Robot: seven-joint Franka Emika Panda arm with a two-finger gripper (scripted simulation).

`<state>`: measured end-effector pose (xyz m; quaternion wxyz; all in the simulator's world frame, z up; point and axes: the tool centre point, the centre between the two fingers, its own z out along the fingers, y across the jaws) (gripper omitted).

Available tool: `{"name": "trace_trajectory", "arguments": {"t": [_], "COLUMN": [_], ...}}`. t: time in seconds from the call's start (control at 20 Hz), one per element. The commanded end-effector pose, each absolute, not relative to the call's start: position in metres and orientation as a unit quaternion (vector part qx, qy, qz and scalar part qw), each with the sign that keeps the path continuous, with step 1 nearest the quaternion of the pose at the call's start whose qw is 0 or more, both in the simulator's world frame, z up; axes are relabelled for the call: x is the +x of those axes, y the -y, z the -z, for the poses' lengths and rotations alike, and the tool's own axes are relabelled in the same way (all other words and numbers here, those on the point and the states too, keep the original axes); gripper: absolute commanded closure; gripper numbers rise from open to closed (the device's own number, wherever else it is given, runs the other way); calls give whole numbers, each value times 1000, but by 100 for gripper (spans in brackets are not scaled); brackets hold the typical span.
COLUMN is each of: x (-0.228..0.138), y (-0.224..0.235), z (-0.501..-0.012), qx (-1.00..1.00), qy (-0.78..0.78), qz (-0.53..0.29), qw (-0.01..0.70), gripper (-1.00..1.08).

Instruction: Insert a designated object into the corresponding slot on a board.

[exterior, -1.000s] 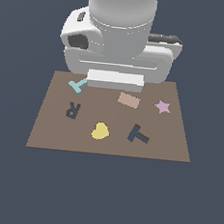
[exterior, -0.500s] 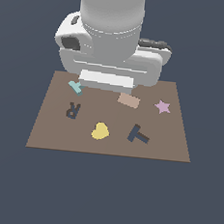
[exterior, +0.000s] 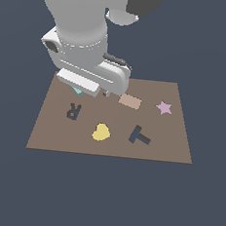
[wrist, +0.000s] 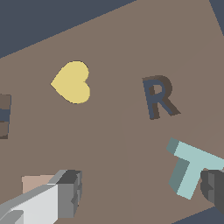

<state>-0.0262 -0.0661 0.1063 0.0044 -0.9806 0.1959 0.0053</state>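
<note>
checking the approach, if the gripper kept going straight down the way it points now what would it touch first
Probably bare board. The gripper is open, one finger near the tan rectangle, the other at the teal T. That finger might clip the T's edge first; depth is unclear.
</note>
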Motion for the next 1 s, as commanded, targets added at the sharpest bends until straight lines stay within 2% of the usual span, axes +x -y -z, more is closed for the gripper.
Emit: {"name": "trace_trajectory", "arguments": {"t": [0.0,0.5,0.95], "x": [-38,-76,-82], "y": [84,123,126], "z": [-92,-55,-50], "qx": [-970,-930,-924], "qy": [-244,-368,-383], "qz": [-4,0,0], "qw": [3,0,0], "gripper": [-92,-92,-92]}}
